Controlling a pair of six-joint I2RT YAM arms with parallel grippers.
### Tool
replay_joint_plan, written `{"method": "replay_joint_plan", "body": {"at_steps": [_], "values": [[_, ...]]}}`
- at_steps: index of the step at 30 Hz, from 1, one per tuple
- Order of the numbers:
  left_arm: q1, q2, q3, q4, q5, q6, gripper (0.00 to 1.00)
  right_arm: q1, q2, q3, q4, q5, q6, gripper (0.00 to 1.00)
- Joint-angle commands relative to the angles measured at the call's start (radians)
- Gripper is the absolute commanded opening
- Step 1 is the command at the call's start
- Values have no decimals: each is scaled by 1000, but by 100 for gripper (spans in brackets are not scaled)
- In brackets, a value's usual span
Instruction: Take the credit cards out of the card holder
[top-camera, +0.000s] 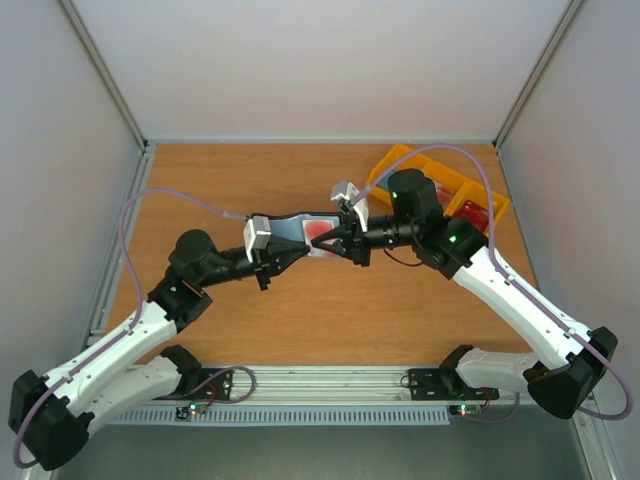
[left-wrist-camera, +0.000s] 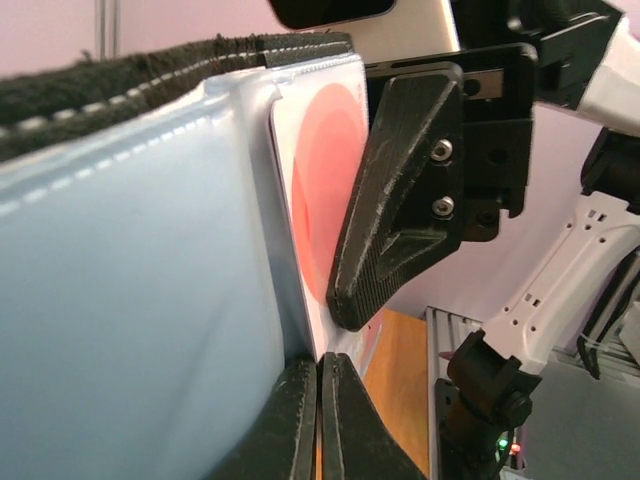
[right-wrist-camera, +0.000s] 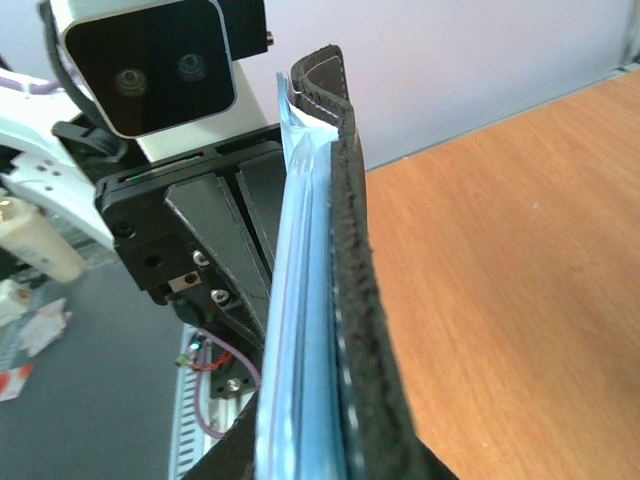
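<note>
The card holder (top-camera: 292, 228) hangs above the surface (top-camera: 300, 330), clamped by the right pincer (top-camera: 338, 240). The left pincer (left-wrist-camera: 320, 378) is clenched, apparently on the credit card (left-wrist-camera: 325, 170) at the holder's edge. Next, draw that card straight out with the holder braced.

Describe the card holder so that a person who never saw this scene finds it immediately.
Look at the middle of the wooden table, where the left pincer and the right pincer meet. The card holder hangs there between them, gripped by the right one. It is flat and grey-blue with dark edges, unlike the yellow tray at the far right.
</note>
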Motion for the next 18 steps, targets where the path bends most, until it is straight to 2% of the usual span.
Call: {"method": "replay_joint_plan", "body": {"at_steps": [1,8,11,14,18], "values": [[-2,-20,30,74,100,-20,0,-76,-18,-15,56,-106,38,13],[3,-24,32,72,103,-21,0,-87,-25,-7,6,-209,-11,28],[4,-28,34,72,103,-25,0,-91,-37,0,-41,-198,-47,29],[12,-30,33,75,106,-33,0,-118,-49,1,-77,-214,-71,34],[18,-33,31,77,110,-36,0,-143,-52,12,-112,-234,-85,34]]}}
